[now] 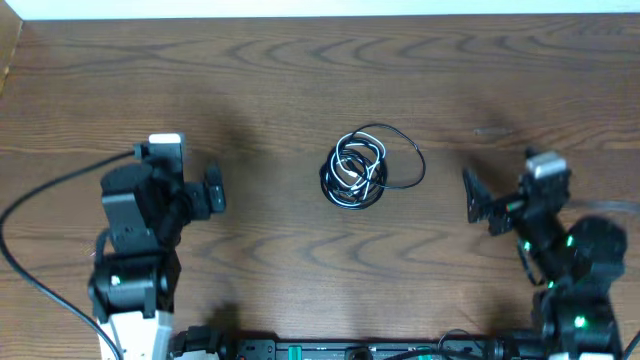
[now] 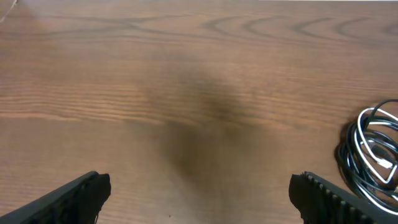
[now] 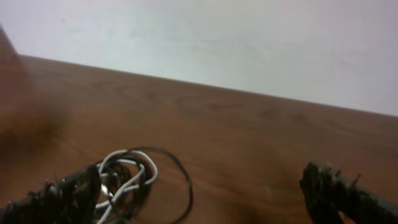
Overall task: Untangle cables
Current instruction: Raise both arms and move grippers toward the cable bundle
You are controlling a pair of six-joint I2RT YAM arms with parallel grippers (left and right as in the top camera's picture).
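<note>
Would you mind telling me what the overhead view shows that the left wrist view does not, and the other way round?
Only overhead: the right gripper and the whole cable tangle, uncropped. Only left wrist: a close look at the bare wood between the open fingers of the left gripper, with the tangle cut off by the frame's right edge. Both: white and black cords coiled together on the wooden table, not touched by the left gripper.

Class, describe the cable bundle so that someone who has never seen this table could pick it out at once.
Start at the wide brown wooden table and look to its middle, between the left gripper and right gripper. There lies a small coil of thin cables, white and black wound together, unlike the thick black wire on the left arm.
</note>
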